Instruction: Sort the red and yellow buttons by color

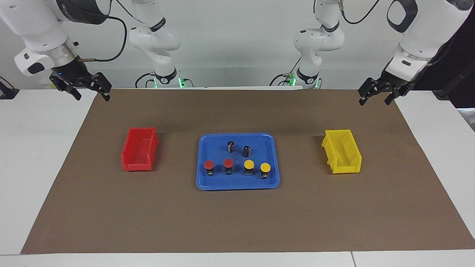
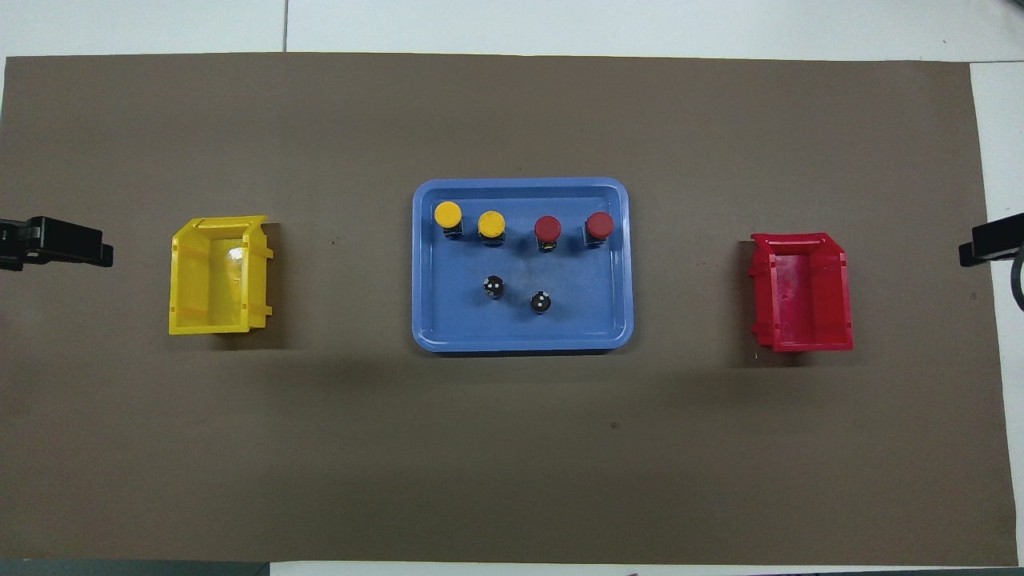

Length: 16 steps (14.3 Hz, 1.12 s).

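Both hands empty and spread wide: left hand (image 1: 375, 95) over the counter's brown mat edge, right hand (image 1: 90, 89) likewise at its own end.
4 buttons, 2 red (image 1: 209, 165) (image 1: 228, 163) and 2 yellow (image 1: 248, 164) (image 1: 265, 167), stand close-ranked in the blue tray (image 1: 202, 183); a wide hand could topple a neighbour or snag the 2 dark cylinders (image 1: 246, 151).

Bright, even light from above — soft shadows beside the blue tray (image 1: 237, 138) and bins — both views sharp
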### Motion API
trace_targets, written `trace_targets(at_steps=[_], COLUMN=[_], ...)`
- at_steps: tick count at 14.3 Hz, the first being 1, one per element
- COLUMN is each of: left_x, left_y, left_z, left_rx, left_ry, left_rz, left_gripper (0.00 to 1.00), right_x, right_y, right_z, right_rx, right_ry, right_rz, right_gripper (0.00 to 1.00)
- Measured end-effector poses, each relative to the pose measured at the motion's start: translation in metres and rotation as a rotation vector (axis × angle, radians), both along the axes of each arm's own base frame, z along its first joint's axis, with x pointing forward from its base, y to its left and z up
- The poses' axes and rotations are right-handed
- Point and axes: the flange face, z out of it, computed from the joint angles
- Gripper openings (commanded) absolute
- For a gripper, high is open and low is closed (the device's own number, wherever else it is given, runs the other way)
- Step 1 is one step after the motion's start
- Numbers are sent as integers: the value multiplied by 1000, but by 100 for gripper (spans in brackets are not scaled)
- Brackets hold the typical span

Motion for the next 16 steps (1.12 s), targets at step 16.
trace_targets(at_steps=[16], left_x=[0], left_y=[3], left_z=[0], left_rx=[0], left_ry=[3], left_rz=[18], left_gripper=[100], right_x=[89], right_y=[196], right_z=[-53], right_rx=[-1], right_ry=[-32], right_rz=[91], right_gripper=[100])
